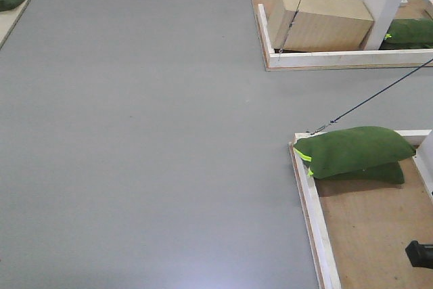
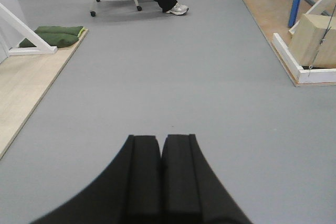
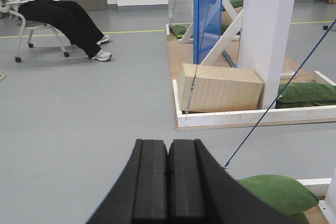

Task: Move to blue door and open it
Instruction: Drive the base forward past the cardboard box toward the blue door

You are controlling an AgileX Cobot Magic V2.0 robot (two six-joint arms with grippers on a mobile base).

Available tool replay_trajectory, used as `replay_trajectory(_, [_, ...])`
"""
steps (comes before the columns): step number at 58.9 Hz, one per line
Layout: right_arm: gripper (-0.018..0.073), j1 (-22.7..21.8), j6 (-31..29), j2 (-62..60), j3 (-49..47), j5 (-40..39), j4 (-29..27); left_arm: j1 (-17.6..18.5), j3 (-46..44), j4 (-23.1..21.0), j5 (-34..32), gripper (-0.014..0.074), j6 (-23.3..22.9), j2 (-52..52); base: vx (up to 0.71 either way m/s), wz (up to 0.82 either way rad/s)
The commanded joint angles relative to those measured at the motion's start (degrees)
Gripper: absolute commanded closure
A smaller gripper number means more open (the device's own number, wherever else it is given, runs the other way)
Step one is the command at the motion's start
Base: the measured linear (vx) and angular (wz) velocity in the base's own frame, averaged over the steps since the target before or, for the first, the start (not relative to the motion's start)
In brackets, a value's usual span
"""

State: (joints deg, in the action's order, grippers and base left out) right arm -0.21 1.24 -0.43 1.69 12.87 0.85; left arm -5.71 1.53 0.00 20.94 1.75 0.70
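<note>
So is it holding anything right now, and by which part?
Nothing is held. The left end effector and the right end effector are both shut on empty air, and the blue door stands ahead, untouched.

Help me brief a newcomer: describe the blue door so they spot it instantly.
Find the white-rimmed wooden platform right of the grey floor, holding a pale wooden box. The blue door stands upright behind it, the only blue panel among white braces.
</note>
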Motion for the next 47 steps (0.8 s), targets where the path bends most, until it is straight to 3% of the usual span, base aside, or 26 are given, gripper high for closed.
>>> replay_trajectory(1, [0.0557,-0.06,-0.24,-1.16,1.14,-4.44,0.12,-0.04,0.22,0.0,-4.46,0.0526,-0.18,0.95,0.01,-0.01])
replay_trajectory(47, [0.0557,0.1,-0.24,-1.26,1.14,-4.39,0.12,-0.1,0.22,0.0,-4.46,0.0526,-0.18,1.0,0.13,0.01])
